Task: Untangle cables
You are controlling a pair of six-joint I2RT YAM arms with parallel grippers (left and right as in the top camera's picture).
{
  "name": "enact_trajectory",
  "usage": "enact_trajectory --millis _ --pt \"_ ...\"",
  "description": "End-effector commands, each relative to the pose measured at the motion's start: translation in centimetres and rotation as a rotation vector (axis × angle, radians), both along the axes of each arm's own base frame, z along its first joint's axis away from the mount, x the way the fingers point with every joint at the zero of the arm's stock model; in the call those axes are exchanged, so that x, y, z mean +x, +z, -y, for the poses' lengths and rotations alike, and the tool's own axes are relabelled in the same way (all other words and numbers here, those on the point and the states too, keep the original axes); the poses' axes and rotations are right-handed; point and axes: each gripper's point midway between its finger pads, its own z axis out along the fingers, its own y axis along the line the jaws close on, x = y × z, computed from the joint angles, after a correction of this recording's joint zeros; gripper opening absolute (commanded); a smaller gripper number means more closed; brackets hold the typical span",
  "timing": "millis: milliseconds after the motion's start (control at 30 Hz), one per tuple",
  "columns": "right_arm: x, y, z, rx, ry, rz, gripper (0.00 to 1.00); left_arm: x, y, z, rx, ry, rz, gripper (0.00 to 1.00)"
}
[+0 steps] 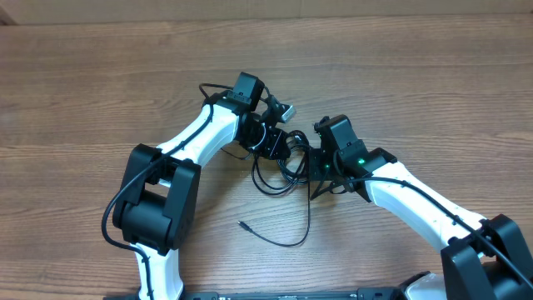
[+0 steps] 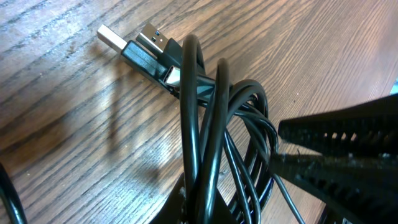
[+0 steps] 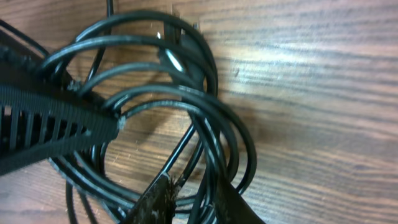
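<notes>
Cables (image 2: 200, 118) pinched in left gripper (image 2: 199, 208); right gripper (image 3: 193, 198) narrow, not clamping them yet.

overhead: cables (image 1: 287, 167) knot was partly hidden beneath left arm (image 1: 218, 125) and right arm (image 1: 391, 185) | left wrist: loops were cut off at bottom edge | right wrist: likewise, foreground blurred

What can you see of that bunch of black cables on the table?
The cables are thin, black and shiny, like rubbery plastic, looped into one tangled bundle lying on the wooden table. Two silver-tipped plugs poke out side by side; one loose end trails away. The left end effector and the right end effector both reach into the loops.
</notes>
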Motion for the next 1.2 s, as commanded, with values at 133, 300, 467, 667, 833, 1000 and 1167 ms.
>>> enact_trajectory --millis 133,300,467,667,833,1000,1167 --pt "0.7 0.1 0.4 -0.046 0.009 0.049 0.22 0.0 1.0 1.0 -0.064 -0.013 -0.015 0.04" --pt "0.2 -0.9 0.9 -0.062 0.009 0.037 0.22 -0.3 1.4 1.4 -0.094 -0.022 -0.028 0.04" --pt "-0.1 -2.1 1.3 -0.066 0.001 0.057 0.22 -0.3 1.5 1.5 -0.102 -0.029 -0.025 0.04" --pt "0.0 -2.2 1.3 -0.062 0.001 0.063 0.04 -0.2 1.5 1.5 -0.1 -0.029 -0.02 0.04" --pt "-1.4 -1.2 -0.6 0.012 0.138 0.028 0.04 1.3 0.9 1.0 -0.047 0.016 0.033 0.04" --pt "-3.5 1.3 -2.8 0.137 0.269 0.004 0.04 2.3 1.2 1.3 -0.066 0.039 0.061 0.04" --pt "-5.0 4.6 -3.9 0.243 0.34 0.031 0.04 3.2 0.4 0.4 0.012 0.098 0.076 0.04"
